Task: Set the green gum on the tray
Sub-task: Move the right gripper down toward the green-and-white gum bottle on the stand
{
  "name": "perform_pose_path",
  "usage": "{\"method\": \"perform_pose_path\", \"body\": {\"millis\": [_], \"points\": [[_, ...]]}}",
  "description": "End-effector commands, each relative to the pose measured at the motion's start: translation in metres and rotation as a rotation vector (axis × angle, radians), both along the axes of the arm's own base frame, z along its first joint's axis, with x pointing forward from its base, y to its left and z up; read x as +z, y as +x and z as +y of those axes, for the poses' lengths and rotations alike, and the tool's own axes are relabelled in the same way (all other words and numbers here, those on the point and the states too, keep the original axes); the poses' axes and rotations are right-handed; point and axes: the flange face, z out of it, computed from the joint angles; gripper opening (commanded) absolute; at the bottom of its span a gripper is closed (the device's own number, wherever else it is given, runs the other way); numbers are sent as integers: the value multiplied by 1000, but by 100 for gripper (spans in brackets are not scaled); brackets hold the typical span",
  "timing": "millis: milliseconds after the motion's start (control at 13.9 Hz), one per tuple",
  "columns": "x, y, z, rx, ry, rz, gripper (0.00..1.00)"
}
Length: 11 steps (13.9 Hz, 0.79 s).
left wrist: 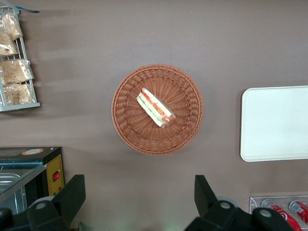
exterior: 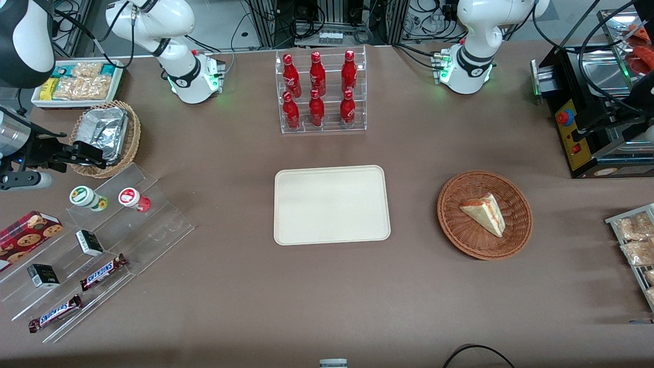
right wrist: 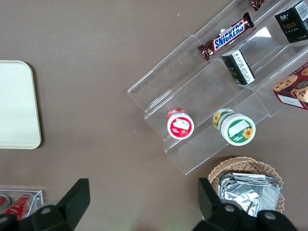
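Nothing is done yet — the tray (exterior: 332,204) lies bare on the worktop (exterior: 327,296). The pincer (exterior: 87,154) hangs released above the clear stepped rack (exterior: 97,255). On that rack stands the green gum (exterior: 86,197), untouched, with a red-lidded canister (exterior: 133,199) close beside it — easily mistaken.

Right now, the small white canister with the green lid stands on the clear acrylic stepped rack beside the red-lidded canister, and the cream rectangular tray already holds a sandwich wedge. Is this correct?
Not fully. The cream rectangular tray holds nothing; the sandwich wedge lies in the round brown wicker basket, as the front view shows. The green-lidded canister does stand on the clear rack beside the red-lidded canister. The open gripper hovers above the rack.
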Motion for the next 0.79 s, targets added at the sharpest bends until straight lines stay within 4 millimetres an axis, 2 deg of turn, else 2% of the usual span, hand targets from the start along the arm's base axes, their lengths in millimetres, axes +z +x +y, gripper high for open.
{"method": "perform_pose_path", "body": {"millis": [0, 216, 360, 504, 576, 719], "points": [[3, -3, 1, -2, -2, 0, 100], [-10, -3, -5, 24, 2, 11, 100], [-30, -3, -14, 194, 12, 7, 100], [-53, -6, -40, 266, 5, -17, 100], [-60, -7, -45, 312, -3, -40, 100], [-73, -5, -73, 486, -19, -56, 100]]}}
